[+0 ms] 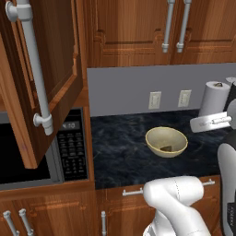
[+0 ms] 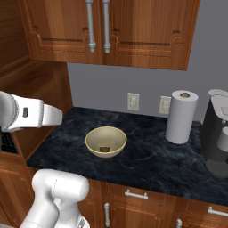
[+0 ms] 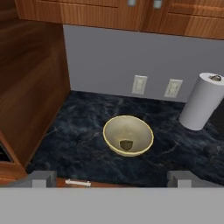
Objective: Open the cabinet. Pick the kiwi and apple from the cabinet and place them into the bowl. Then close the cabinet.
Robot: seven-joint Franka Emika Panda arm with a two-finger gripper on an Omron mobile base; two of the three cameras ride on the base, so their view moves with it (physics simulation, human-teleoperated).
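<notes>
While the hand hangs with its jaws spread wide and nothing between them above the dark counter, the cream bowl already cradles a small brown-green kiwi; no apple shows there; one cabinet door stands open.

The dark marble counter carries the bowl, paper-towel roll and coffee machine.
</notes>
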